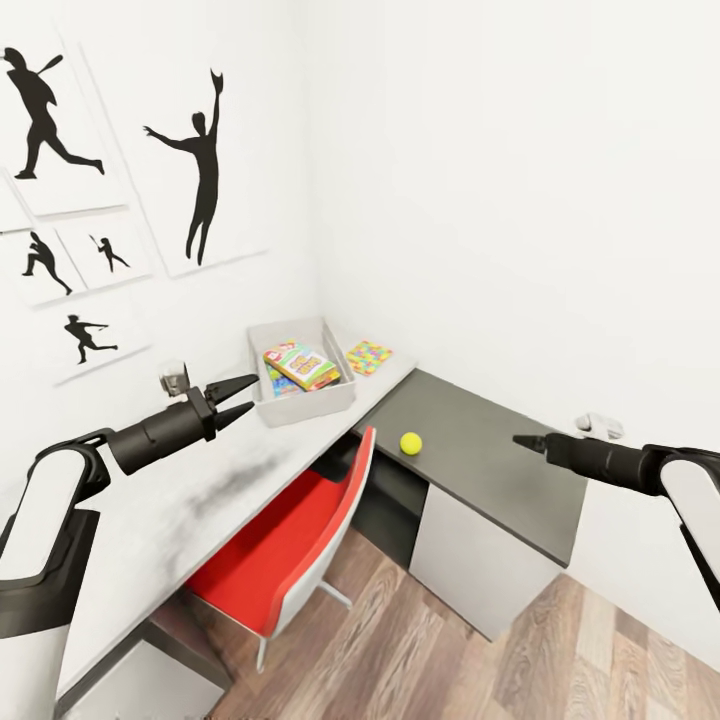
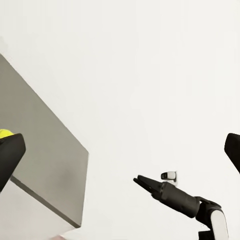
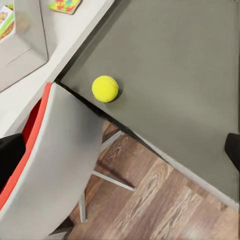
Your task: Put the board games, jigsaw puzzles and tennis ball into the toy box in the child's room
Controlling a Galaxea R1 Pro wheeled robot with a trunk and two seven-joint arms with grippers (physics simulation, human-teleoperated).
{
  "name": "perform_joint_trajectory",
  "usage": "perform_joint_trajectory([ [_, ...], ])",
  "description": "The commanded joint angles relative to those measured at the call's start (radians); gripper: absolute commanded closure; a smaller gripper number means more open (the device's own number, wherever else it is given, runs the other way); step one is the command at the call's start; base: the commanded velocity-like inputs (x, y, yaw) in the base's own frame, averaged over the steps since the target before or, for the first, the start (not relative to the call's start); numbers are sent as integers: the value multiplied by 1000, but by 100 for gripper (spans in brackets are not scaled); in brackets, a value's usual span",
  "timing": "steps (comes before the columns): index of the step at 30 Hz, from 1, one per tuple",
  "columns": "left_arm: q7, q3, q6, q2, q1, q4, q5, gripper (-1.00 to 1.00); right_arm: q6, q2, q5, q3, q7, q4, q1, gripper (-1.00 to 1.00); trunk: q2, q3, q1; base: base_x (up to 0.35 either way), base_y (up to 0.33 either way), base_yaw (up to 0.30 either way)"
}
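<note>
Room: white walls with black silhouette pictures (image 1: 205,165) of ball players, wood-plank floor (image 1: 560,660).

Table: an L-shaped desk in the corner, with a pale top (image 1: 190,500) along the left wall and a dark grey top (image 1: 490,470) along the far wall. A red chair (image 1: 290,540) is pushed in under the pale part.

Toy box: a light-grey tray (image 1: 300,405) at the far end of the pale top, close to the corner. It holds colourful game boxes (image 1: 300,365); how many lie in the stack cannot be told from here.

Puzzle: one multicolour jigsaw board (image 1: 368,357) lies flat on the pale top, just beside the tray and outside it.

Ball: the yellow-green tennis ball (image 1: 411,443) rests on the dark top near its front edge, apart from the tray. In the right wrist view the ball (image 3: 105,88) sits just past the chair back.

Left gripper (image 1: 238,396): fingers spread apart, holding nothing, hovering above the pale top just short of the tray.

Right gripper (image 1: 524,441): fingers spread wide apart, nothing between them, hovering over the dark top to the right of the ball (same level, well apart).

Step in hand: probably the ball pickup, since the right wrist camera looks down on it.

Next move: the right fingers must come down around the ball and close gently, because a round ball near an edge can roll off.
</note>
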Motion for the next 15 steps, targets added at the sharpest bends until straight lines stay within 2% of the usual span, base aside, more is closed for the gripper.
perform_joint_trajectory([
  [1,-6,1,4,0,-1,0,-7,-100,3,0,-11,0,-10,-1,-1,-100,-2,-2,1,0,-331,201],
  [7,-6,1,5,0,-3,0,-6,-100,3,-1,-12,-1,-10,-2,0,-100,-2,-2,1,0,-249,243],
  [15,-6,0,5,0,-4,0,-6,-100,3,-1,-12,-1,-10,-2,0,-100,-2,-2,1,0,-77,263],
])
